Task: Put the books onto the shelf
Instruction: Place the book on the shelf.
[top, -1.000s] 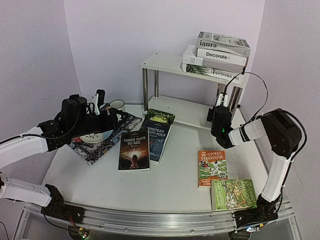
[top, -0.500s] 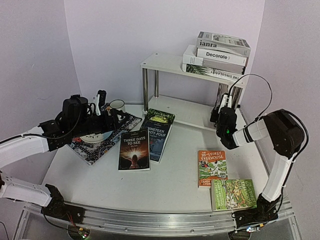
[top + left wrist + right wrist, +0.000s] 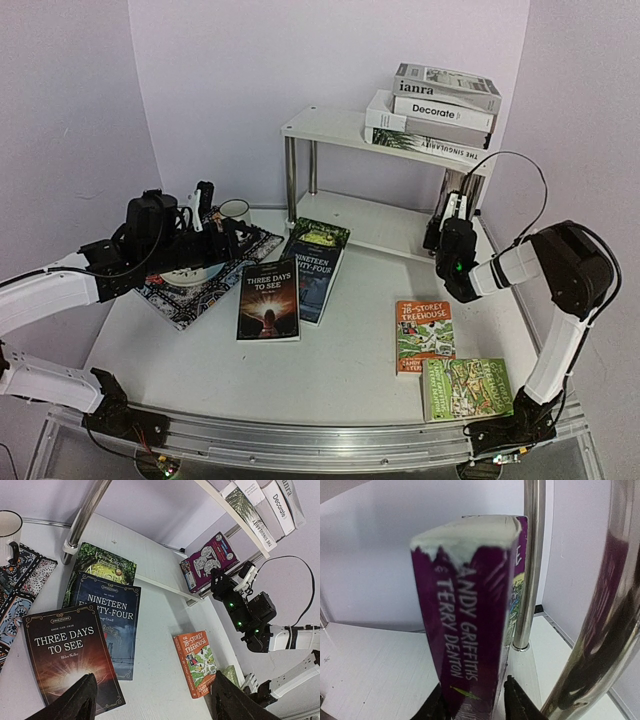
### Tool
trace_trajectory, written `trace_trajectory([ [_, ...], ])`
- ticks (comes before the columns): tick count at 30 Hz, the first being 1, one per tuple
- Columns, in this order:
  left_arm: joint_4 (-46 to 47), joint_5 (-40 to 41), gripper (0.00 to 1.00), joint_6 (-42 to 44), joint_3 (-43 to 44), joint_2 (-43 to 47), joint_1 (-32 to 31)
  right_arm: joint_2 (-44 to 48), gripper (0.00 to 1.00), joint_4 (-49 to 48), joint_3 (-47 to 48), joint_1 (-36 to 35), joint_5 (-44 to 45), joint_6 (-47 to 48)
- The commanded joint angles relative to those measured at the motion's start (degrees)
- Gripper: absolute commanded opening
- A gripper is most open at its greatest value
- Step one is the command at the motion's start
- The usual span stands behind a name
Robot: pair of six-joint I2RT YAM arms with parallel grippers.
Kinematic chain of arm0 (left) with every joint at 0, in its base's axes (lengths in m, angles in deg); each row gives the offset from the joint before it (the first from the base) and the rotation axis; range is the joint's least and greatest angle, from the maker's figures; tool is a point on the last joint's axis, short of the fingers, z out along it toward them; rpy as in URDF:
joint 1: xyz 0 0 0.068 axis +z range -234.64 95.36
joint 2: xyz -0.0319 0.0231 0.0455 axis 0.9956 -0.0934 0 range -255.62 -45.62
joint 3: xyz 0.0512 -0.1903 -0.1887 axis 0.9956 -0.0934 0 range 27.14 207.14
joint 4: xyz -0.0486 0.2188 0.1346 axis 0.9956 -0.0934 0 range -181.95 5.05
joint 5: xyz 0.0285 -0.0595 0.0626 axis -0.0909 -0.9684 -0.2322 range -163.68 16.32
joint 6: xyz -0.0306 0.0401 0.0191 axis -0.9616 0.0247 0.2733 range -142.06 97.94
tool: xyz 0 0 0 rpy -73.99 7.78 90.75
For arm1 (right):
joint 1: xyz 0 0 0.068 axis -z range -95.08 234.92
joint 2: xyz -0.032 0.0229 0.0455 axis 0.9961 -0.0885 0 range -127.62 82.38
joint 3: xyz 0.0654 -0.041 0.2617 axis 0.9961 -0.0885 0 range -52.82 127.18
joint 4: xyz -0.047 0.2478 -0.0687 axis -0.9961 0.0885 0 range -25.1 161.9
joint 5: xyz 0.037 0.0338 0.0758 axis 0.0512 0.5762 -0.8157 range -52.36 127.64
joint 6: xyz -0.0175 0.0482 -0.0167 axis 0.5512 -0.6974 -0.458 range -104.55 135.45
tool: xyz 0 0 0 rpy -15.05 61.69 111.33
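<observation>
In the top external view, the right gripper (image 3: 450,212) is seen at the lower board of the shelf (image 3: 325,125), close by its right-hand legs. The book it attends is all but hidden behind it. Four large books (image 3: 435,112) are stacked on the upper board. The orange Treehouse book (image 3: 423,335) and the green Treehouse book (image 3: 465,388) lie flat on the table (image 3: 340,370), toward the near edge from that claw and on the right arm's side. The orange one has its long axis running roughly from near to far. The dark novels (image 3: 290,285) lie mid-table, nearer the left gripper (image 3: 212,222), which is poised over the patterned mat (image 3: 175,300).

In the left wrist view, the left gripper (image 3: 154,675) is shown spread wide with nothing between its fingers, and the novels lie just ahead of it. The purple book (image 3: 210,562) is seen standing on the lower board, with the right gripper (image 3: 218,581) at its near edge.

In the right wrist view, the purple book (image 3: 470,605) rises nearly upright, spine outward, just beside a chrome leg (image 3: 532,555). The right gripper (image 3: 472,700) is set narrowly astride the foot of the spine. Whether its fingers (image 3: 517,700) press on the book cannot be told. A straight withdrawal away from the spine is judged necessary, lest the book be tipped.
</observation>
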Motion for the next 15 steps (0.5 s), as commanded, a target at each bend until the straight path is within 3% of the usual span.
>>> trace_trajectory([
  [1, 1.0, -0.8, 0.79, 0.5, 0.0, -0.3, 0.1, 3.0, 0.39, -10.0, -0.1, 0.2, 1.8, -0.9],
  [7, 1.1, -0.9, 0.79, 0.5, 0.0, -0.5, 0.1, 3.8, 0.4, -9.4, -0.4, 0.2, 1.9, -0.7],
  [15, 1.1, -1.1, 0.8, 0.5, 0.2, -1.0, 0.1, 5.7, 0.51, -3.7, 0.7, 0.1, 3.0, -1.1],
])
